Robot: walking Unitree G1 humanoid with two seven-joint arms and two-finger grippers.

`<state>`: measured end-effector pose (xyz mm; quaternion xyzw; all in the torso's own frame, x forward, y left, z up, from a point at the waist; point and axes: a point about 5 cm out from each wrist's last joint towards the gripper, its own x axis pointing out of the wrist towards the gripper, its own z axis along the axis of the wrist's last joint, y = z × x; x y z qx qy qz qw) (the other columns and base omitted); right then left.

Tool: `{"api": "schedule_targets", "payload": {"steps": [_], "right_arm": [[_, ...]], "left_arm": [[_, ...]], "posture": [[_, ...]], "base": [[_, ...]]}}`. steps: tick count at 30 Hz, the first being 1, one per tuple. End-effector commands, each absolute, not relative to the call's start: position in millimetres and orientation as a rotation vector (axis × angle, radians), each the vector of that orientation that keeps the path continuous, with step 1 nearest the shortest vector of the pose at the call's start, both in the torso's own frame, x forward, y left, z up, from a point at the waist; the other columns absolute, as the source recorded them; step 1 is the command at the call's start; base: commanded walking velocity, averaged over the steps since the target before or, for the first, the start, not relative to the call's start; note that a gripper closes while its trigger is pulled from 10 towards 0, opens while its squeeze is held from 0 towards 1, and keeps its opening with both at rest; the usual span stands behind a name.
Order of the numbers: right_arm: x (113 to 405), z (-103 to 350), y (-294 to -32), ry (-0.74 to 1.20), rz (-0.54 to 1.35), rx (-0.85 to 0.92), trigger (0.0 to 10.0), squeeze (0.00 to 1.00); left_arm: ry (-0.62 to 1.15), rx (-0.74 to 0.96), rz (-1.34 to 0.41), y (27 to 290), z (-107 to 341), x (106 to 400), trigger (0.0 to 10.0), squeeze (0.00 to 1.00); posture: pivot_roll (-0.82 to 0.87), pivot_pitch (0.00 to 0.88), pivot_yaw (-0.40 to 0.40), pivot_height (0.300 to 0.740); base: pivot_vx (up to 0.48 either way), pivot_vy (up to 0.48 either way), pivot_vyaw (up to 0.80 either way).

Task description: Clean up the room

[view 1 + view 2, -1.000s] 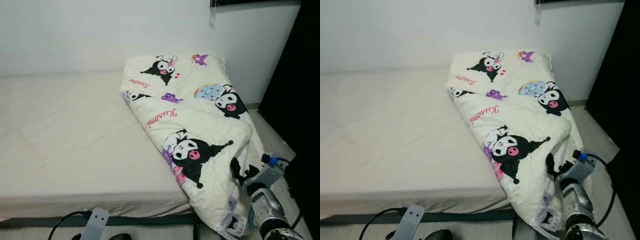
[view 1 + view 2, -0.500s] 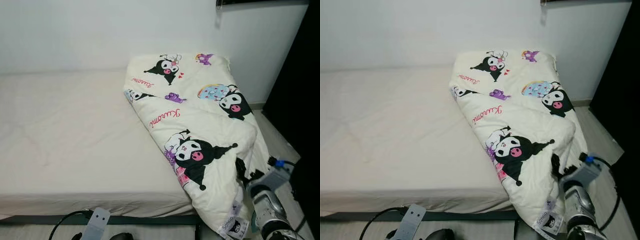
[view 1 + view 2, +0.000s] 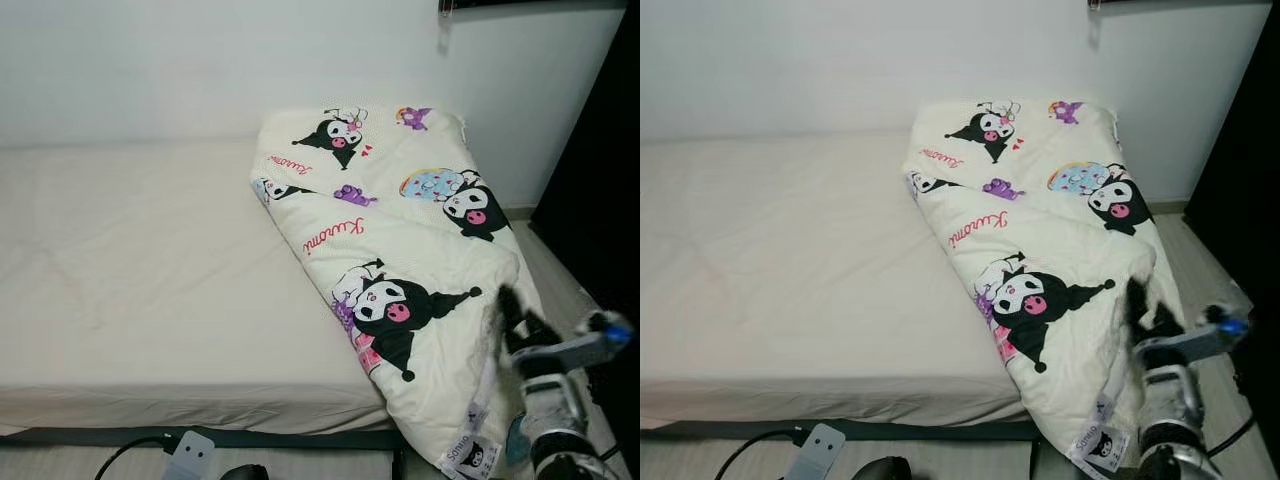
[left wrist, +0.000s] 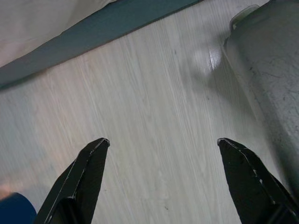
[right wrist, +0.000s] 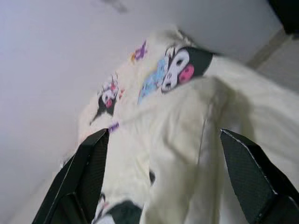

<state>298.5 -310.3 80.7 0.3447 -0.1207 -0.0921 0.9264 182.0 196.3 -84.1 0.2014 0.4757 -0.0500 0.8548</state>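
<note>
A cream quilt (image 3: 400, 230) printed with black cartoon figures lies folded along the right side of the bed, its lower edge hanging over the bed's front corner. My right gripper (image 3: 518, 318) is raised at that hanging edge on the quilt's right side. In the right wrist view its fingers (image 5: 88, 177) stand wide apart with the quilt (image 5: 182, 126) in view between them. My left gripper (image 4: 162, 140) hangs low by the bed's front, open over the pale wooden floor (image 4: 154, 107).
The mattress (image 3: 130, 270) in a cream sheet spans the left and middle, against a white wall (image 3: 200, 60). A dark opening (image 3: 600, 180) stands at the right. The dark bed frame (image 4: 117, 23) and a grey object (image 4: 266, 70) lie near my left gripper.
My right gripper has lifted up and a little to the right along the quilt's hanging edge, and its wrist has turned. The camera has drifted slightly. The quilt lies as before.
</note>
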Motion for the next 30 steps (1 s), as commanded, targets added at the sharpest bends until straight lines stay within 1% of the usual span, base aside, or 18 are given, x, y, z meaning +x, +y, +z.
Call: {"api": "schedule_targets", "payload": {"steps": [1,5,7,9,14,16,17,18,19,20,25,28,29,30], "right_arm": [[296,75,-308,-0.236,-0.191,0.736,10.0,0.00],[296,70,-305,-0.153,-0.191,0.662,10.0,0.00],[299,63,-296,-0.068,-0.193,0.617,10.0,0.00],[299,61,-294,-0.053,-0.192,0.615,10.0,0.00],[305,59,-280,0.003,-0.135,0.560,10.0,0.00],[305,55,-279,0.077,-0.157,0.492,10.0,0.00],[305,55,-279,0.077,-0.157,0.492,10.0,0.00],[303,50,-282,0.139,-0.209,0.453,10.0,0.00],[298,43,-290,0.210,-0.300,0.414,10.0,0.00],[298,43,-290,0.210,-0.300,0.414,10.0,0.00],[287,39,-306,0.215,-0.428,0.404,10.0,0.00],[285,39,-307,0.199,-0.440,0.423,10.0,0.00],[285,39,-307,0.192,-0.440,0.429,10.0,0.64],[285,39,-307,0.192,-0.440,0.429,10.0,0.64]], "left_arm": [[1.046,0.418,-0.141,194,-90,172,10.0,0.00],[1.048,0.425,-0.147,195,-90,170,10.0,0.00],[1.054,0.431,-0.151,196,-91,167,10.0,0.00],[1.056,0.433,-0.151,197,-91,166,10.0,0.00],[1.066,0.463,-0.167,202,-93,160,10.0,0.00],[1.071,0.473,-0.171,204,-94,157,10.0,0.00],[1.071,0.473,-0.171,204,-94,157,10.0,0.00],[1.073,0.478,-0.172,206,-94,156,10.0,0.00],[1.076,0.486,-0.175,208,-94,155,10.0,0.00],[1.076,0.486,-0.175,208,-94,155,10.0,0.00],[1.074,0.510,-0.189,212,-93,154,10.0,0.00],[1.073,0.518,-0.192,214,-93,155,10.0,0.00],[1.072,0.522,-0.193,215,-92,155,10.0,0.00],[1.072,0.522,-0.193,215,-92,155,10.0,0.00]], "posture": [[-0.13,0.109,0.075,0.600],[-0.13,0.121,0.077,0.600],[-0.13,0.135,0.083,0.600],[-0.13,0.135,0.083,0.600],[-0.11,0.170,0.091,0.600],[-0.11,0.177,0.092,0.600],[-0.11,0.177,0.092,0.600],[-0.10,0.184,0.093,0.600],[-0.10,0.188,0.097,0.600],[-0.10,0.188,0.097,0.600],[-0.09,0.191,0.112,0.600],[-0.08,0.193,0.121,0.600],[-0.08,0.194,0.123,0.600],[-0.08,0.194,0.123,0.600]], "base": [[0.000,0.000,0.00],[0.000,0.000,0.00],[0.000,0.000,0.00],[0.000,0.000,0.00],[0.000,0.000,0.00],[0.000,0.000,0.00],[0.000,0.000,0.00],[0.000,0.000,0.00],[0.000,0.000,0.00],[0.000,0.000,0.00],[0.000,0.000,0.00],[0.000,0.000,0.00],[0.000,0.000,0.00],[0.000,0.000,0.00]]}}
